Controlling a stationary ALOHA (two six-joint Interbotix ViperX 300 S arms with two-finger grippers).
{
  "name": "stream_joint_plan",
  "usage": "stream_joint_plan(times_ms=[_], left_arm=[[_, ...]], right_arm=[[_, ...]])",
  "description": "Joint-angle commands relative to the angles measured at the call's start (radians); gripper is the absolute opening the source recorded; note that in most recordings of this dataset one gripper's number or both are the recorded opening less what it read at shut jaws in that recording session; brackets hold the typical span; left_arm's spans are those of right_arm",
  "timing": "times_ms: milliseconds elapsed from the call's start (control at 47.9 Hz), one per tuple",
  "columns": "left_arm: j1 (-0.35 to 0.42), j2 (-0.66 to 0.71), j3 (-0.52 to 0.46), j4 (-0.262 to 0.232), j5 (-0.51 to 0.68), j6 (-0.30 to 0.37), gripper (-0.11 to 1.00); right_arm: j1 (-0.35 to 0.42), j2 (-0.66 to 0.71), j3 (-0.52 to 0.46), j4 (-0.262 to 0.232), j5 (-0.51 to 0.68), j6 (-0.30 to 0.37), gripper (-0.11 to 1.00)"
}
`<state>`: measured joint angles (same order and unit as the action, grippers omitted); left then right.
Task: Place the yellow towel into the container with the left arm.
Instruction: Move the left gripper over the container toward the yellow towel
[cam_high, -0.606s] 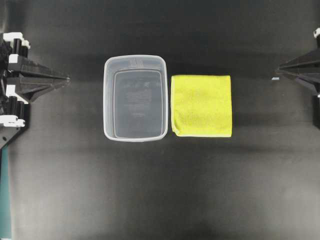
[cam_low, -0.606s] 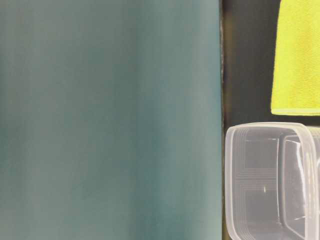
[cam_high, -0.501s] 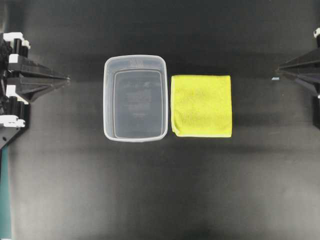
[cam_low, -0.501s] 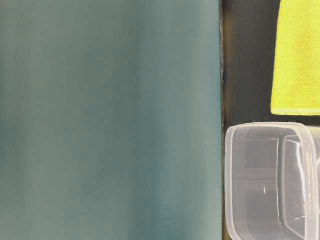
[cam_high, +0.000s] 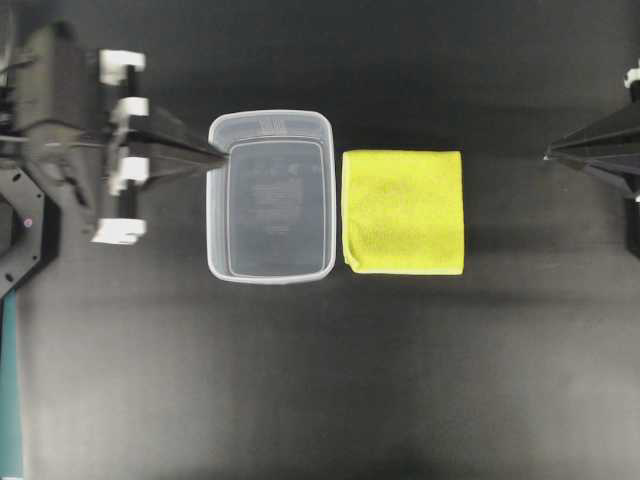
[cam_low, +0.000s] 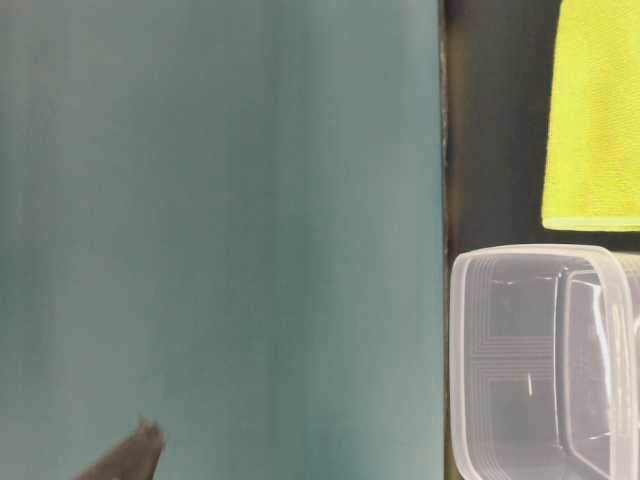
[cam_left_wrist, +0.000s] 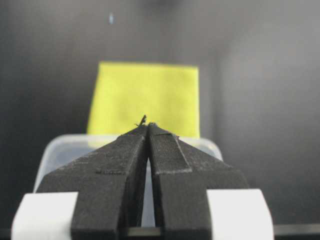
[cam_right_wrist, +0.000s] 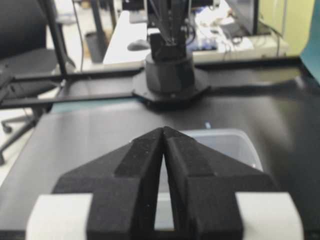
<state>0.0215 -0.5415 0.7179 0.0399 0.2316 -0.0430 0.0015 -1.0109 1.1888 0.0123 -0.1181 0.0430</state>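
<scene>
The yellow towel (cam_high: 404, 211) lies flat and folded on the black table, just right of the container (cam_high: 270, 121), a clear plastic tub that holds nothing. My left gripper (cam_high: 222, 155) is shut with nothing in it, its tip over the tub's left rim. From the left wrist, the shut tips (cam_left_wrist: 148, 124) point across the container (cam_left_wrist: 52, 149) at the towel (cam_left_wrist: 145, 95). My right gripper (cam_high: 549, 154) is shut and empty at the far right, apart from the towel. In the right wrist view its tips (cam_right_wrist: 163, 128) meet in front of the container (cam_right_wrist: 235, 142).
A teal panel (cam_low: 220, 230) fills most of the table-level view, with the tub (cam_low: 545, 360) and towel (cam_low: 595, 110) at its right. The other arm's round base (cam_right_wrist: 170, 75) stands beyond the table's far edge. A dark gripper tip (cam_low: 130, 460) shows low down.
My left arm has swung in from the left edge, bringing its shut tip to the tub's left rim. The right gripper, towel and tub have barely moved.
</scene>
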Motion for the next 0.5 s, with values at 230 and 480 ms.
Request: stream_joint_plan(times_ms=[230, 480], left_arm=[[0.02, 0.293, -0.307, 0.003, 0.15, 0.003, 0.0], [0.028, 0.468, -0.489, 0.003, 0.272, 0.049, 0.05]], right_arm=[[-0.017, -0.092, 0.011, 0.006, 0.115, 0.003, 0.23], [-0.04, -0.17, 0.021, 0.006, 0.173, 0.003, 0.81]])
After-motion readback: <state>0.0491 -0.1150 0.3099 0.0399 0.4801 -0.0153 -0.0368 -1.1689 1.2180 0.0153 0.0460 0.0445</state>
